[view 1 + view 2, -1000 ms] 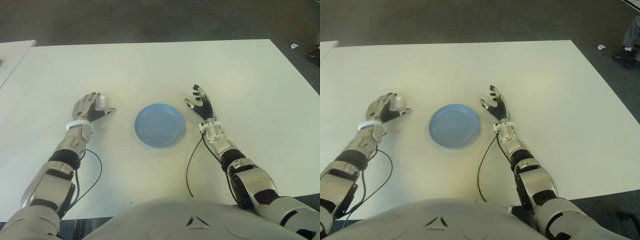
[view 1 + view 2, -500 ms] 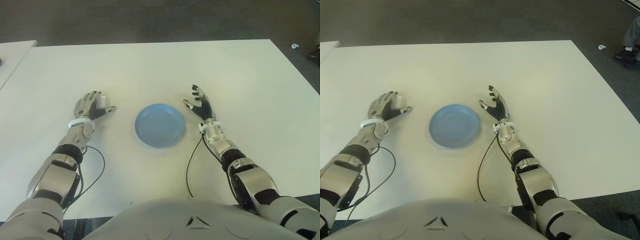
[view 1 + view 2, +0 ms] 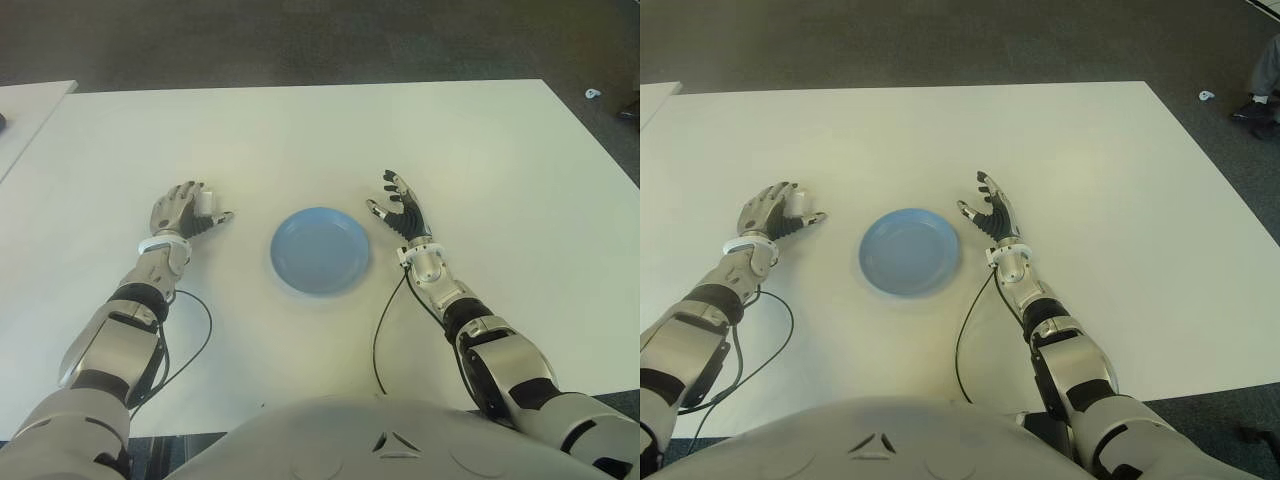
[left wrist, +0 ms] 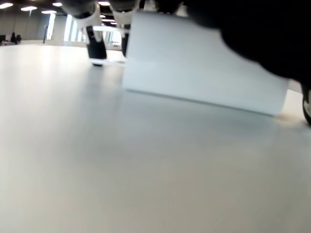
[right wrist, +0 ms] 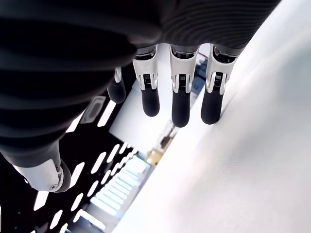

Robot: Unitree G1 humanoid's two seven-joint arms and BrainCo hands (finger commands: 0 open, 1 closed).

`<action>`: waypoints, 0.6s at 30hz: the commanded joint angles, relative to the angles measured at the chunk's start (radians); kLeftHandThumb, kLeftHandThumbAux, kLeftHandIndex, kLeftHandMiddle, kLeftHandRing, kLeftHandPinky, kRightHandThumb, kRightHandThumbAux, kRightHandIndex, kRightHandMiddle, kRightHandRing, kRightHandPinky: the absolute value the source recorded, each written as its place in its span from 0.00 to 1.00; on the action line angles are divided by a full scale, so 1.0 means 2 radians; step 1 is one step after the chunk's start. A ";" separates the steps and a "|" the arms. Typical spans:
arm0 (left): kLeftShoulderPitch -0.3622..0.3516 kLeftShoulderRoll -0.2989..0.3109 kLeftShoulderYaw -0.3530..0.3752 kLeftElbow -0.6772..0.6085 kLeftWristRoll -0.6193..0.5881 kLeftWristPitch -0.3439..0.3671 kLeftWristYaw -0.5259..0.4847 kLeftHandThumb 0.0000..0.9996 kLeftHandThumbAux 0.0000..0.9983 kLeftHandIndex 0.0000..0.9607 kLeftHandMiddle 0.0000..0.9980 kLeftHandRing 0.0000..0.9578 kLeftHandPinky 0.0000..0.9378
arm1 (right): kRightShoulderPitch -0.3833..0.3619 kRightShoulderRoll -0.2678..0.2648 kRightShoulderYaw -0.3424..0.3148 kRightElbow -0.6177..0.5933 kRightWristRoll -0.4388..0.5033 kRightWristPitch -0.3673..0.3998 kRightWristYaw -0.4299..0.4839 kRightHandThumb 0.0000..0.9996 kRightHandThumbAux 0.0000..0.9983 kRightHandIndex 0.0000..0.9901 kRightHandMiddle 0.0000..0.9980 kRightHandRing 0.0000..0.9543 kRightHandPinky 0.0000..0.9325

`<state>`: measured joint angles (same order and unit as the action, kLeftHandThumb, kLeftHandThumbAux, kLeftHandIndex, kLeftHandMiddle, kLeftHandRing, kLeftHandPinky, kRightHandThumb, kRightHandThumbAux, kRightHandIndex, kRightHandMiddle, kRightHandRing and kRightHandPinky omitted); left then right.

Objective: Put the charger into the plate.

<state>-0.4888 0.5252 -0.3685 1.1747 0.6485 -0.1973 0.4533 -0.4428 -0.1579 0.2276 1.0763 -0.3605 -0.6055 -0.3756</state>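
The white charger (image 3: 205,203) stands on the white table (image 3: 300,140), left of the blue plate (image 3: 320,250). My left hand (image 3: 186,212) is open beside the charger, and the thumb points toward the plate. In the left wrist view the charger (image 4: 204,73) is a white block whose lower edge touches the tabletop, with the fingertips (image 4: 96,48) just beyond it. Nothing lies in the plate. My right hand (image 3: 400,207) shows just right of the plate, fingers spread and holding nothing.
Black cables (image 3: 380,330) run from both wrists across the table's near part. A second white table edge (image 3: 25,110) shows at the far left. Dark floor lies beyond the table's far edge.
My left hand has crept slightly forward and closer to the charger, which stays in place on the table. The right hand has hardly moved.
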 commanded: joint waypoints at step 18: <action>0.013 -0.013 -0.016 0.044 0.007 -0.039 0.081 0.38 0.29 0.20 0.28 0.37 0.51 | 0.062 0.013 0.005 0.048 0.002 0.012 0.019 0.23 0.56 0.09 0.17 0.22 0.29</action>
<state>-0.4900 0.5229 -0.3780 1.2278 0.6486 -0.2587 0.5943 -0.4425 -0.1574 0.2234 1.0799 -0.3511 -0.6255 -0.3661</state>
